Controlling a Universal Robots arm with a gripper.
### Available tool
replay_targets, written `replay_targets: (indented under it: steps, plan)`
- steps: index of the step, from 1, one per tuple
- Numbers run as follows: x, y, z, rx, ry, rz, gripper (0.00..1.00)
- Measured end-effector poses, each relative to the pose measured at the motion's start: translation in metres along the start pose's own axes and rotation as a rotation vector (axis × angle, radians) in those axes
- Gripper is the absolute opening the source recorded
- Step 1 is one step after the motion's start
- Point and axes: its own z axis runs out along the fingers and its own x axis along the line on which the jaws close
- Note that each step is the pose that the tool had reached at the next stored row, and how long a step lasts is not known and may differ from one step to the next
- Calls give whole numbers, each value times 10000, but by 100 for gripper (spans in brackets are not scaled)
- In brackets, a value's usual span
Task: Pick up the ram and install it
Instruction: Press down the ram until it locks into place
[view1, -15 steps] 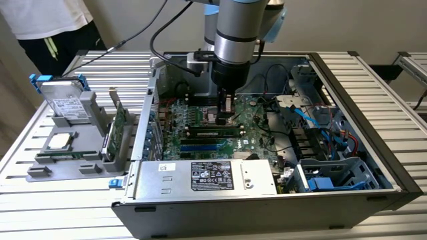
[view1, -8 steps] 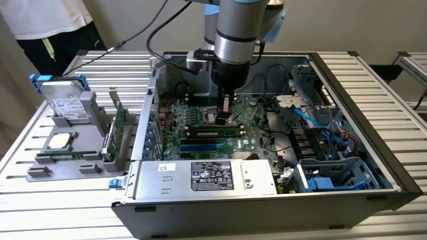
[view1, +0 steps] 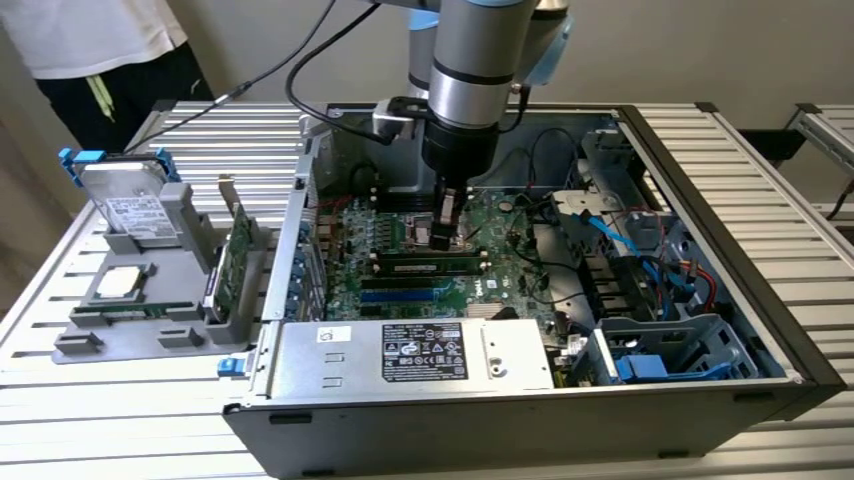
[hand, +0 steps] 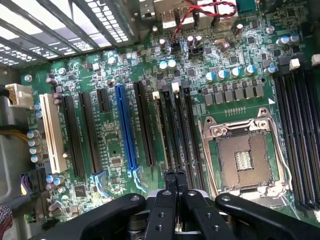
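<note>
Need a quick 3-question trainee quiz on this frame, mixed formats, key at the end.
1. True or false: the tool is shut.
2. Fill in: the processor socket on the motherboard is ___.
3. The tool hangs over: A) the parts tray outside the case; B) the motherboard; C) the power supply.

Key: 1 true; 2 empty; 3 B.
</note>
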Motion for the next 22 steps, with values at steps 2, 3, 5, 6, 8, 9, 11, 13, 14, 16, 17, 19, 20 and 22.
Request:
replay_targets:
  steps: [2,3,5,6,8,9,11,13,14,16,17,19,20,22]
  plan:
    - [0,0,2,-18,2,275,10]
    - [0,0,2,-27,4,411,10]
    - [-1,0,3,-47,3,702,10]
    - [-1,0,4,-57,4,840,10]
    - [-1,-1,5,-77,1,1124,10]
    - [-1,-1,6,-87,-1,1266,10]
    - [-2,-1,8,-109,-7,1557,10]
    - [-1,0,9,-131,-12,1849,10]
    - [-1,-1,9,-141,-15,1990,10]
    - [-2,-1,11,-163,-23,2281,10]
    - [-1,-1,11,-175,-27,2428,10]
    - [-1,-1,12,-201,-43,2734,10]
    - [-1,-1,13,-214,-52,2886,10]
    - [-2,-1,14,-242,-70,3198,10]
